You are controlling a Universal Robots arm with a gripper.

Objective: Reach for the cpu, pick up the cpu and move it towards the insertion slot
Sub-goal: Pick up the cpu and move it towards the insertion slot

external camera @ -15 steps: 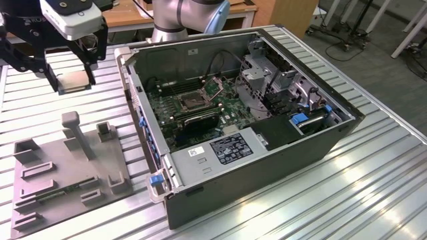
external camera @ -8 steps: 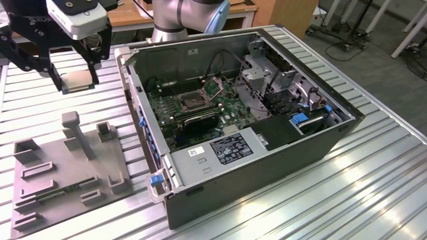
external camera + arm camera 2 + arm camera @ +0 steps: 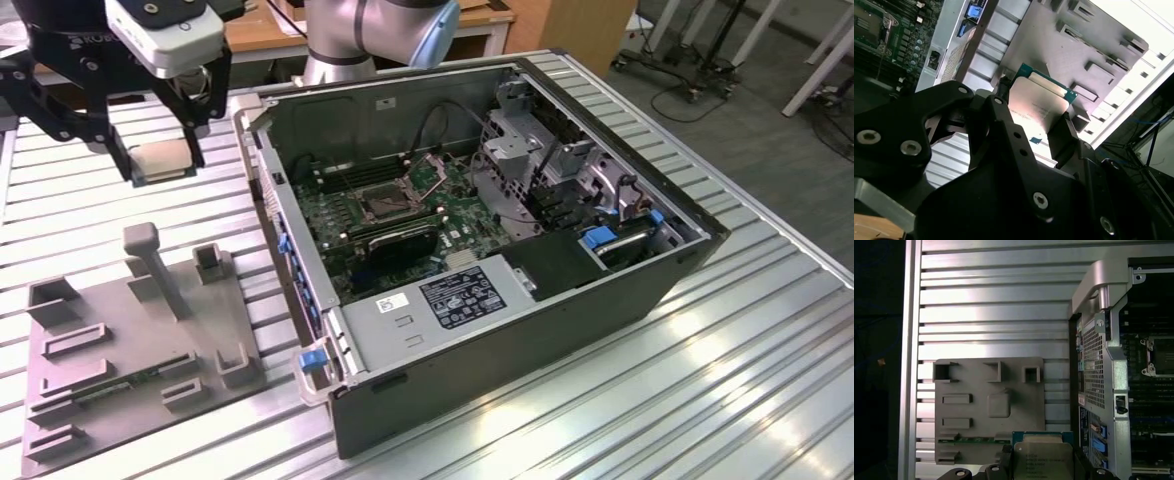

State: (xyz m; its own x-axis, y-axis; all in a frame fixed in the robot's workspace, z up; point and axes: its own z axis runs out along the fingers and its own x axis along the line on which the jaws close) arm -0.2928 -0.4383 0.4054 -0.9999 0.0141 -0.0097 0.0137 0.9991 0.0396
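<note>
While pinching the cpu (image 3: pixel 1040 102) between both fingers, pincer (image 3: pixel 158 165) raised above bench (image 3: pixel 80 215), tray (image 3: pixel 989 405) below, slot (image 3: pixel 384 204) well apart.

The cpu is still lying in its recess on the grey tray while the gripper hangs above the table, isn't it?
Not quite: the cpu is off the grey tray, clamped in the gripper, as both wrist views show. The gripper does hang above the table.
</note>
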